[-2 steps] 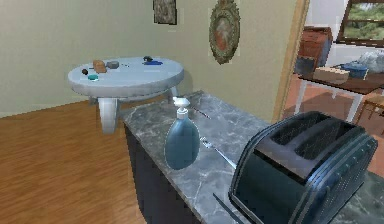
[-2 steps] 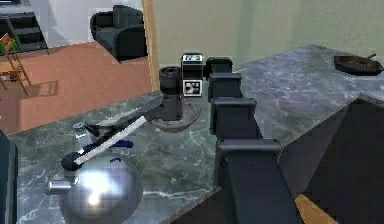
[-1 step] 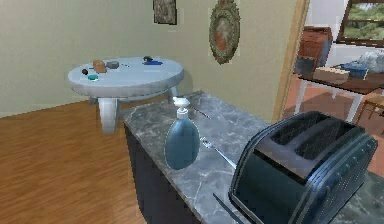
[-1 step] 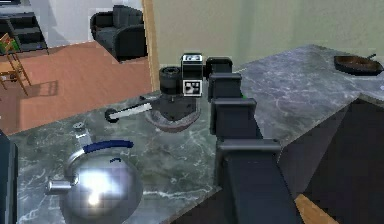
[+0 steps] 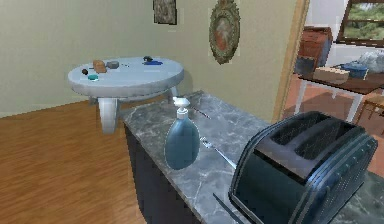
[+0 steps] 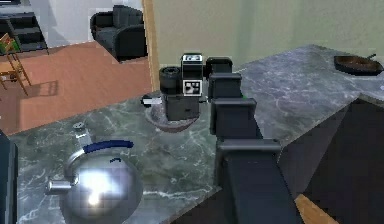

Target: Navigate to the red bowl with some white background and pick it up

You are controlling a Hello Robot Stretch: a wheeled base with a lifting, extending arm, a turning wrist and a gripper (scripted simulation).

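Stretch stands alongside the marble counter (image 6: 300,95), with the arm run out across it. The gripper (image 6: 172,100) carries the 2 white marker squares. A low reddish round thing with a white patch at its left rim, taken to be the red bowl (image 6: 162,120), lies on the counter right at the gripper's far end. Cannot tell whether the fingers are over, beside or touching it, nor whether the gripper holds anything, since the bowl is on the stone, not hanging clear. The bowl is round, so there is no long axis to align. Judgement: reach looks about right; the next move hinges on height at the rim, then a straight lift. Kettle (image 6: 98,188) stands near, toward the arm side view's lower left: keep clear.
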